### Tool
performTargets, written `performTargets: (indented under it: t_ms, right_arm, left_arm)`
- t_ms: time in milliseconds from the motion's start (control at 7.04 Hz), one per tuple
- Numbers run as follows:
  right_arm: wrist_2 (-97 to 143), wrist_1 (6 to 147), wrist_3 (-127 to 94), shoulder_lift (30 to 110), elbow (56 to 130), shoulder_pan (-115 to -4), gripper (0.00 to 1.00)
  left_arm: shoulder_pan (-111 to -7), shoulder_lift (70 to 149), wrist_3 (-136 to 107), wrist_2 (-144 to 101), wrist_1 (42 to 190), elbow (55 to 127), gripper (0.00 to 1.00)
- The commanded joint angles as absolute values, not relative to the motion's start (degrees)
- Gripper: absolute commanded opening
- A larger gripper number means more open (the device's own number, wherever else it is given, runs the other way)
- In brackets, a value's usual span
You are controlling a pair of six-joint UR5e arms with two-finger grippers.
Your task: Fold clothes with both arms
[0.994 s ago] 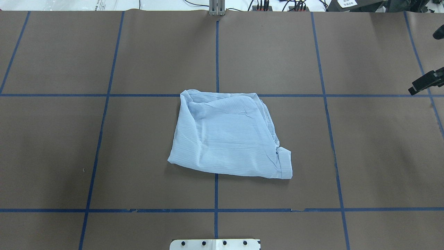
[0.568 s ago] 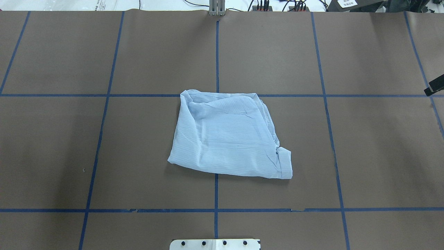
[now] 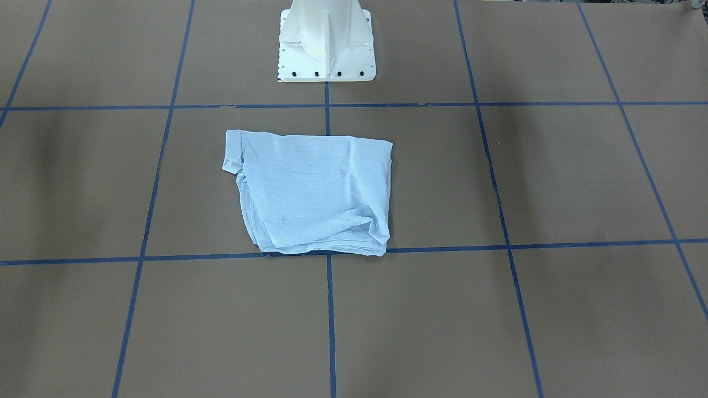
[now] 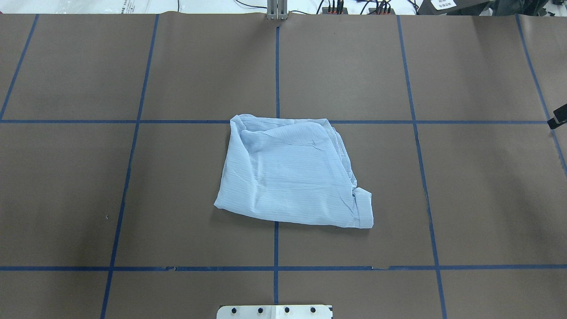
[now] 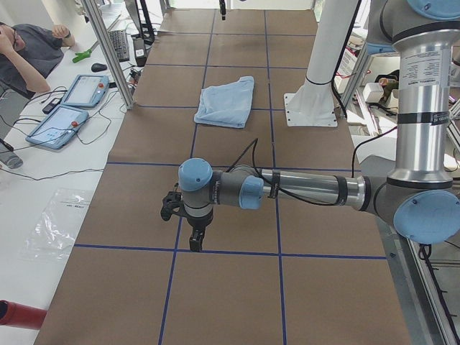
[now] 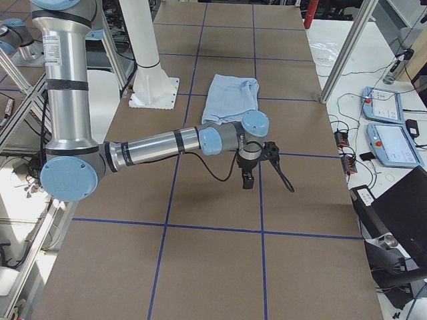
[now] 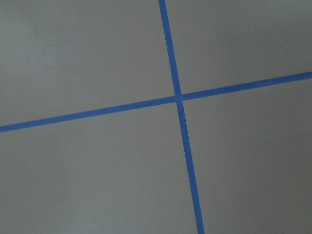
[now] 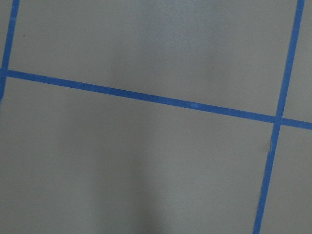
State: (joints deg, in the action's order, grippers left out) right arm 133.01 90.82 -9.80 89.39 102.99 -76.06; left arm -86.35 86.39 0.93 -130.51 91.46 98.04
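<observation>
The clothes, one pale-blue striped shirt, lie folded into a rough square at the table's middle, with a cuff sticking out at its near right corner. The shirt also shows in the front view and both side views. My left gripper hangs over bare paper far from the shirt; I cannot tell its state. Only a black sliver of my right gripper shows at the overhead view's right edge, and its state is unclear; it also appears in the right side view. Both wrist views show only paper and tape.
Brown paper with blue tape lines covers the table. The white pedestal base stands just in front of the shirt. A seated person, teach pendants and aluminium posts line the far side.
The black right gripper has pulled back toward the right edge of the overhead view, leaving only a sliver. The shirt has not moved.
</observation>
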Motion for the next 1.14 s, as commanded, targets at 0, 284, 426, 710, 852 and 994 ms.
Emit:
performTargets:
  t_ms: [0, 284, 426, 710, 852, 994]
  right_arm:
    - [133.6, 90.9, -9.9, 90.4, 101.2, -77.9, 1.00]
    - [137.5, 90.5, -9.8, 91.1, 97.8, -82.0, 1.00]
    - [137.9, 91.0, -9.0, 91.4, 97.6, -85.5, 1.00]
    - [138.1, 90.8, -8.0, 92.7, 98.2, -87.4, 1.00]
    - [137.9, 90.9, -5.4, 93.0, 97.5, -87.9, 1.00]
    - [137.8, 90.9, -2.2, 94.0, 97.5, -88.5, 1.00]
  left_arm:
    - [-87.2, 86.3, 1.0, -130.6, 90.0, 98.7, 0.99]
    - [-87.3, 86.4, 1.1, -130.7, 90.1, 98.8, 0.99]
    - [-87.6, 86.5, 1.0, -130.7, 90.1, 99.0, 0.99]
    - [-87.7, 86.6, 1.0, -130.6, 90.2, 99.7, 0.99]
    - [-87.8, 86.4, 1.0, -130.6, 90.1, 100.4, 0.99]
    - [-87.8, 86.4, 1.0, -130.6, 90.2, 100.3, 0.99]
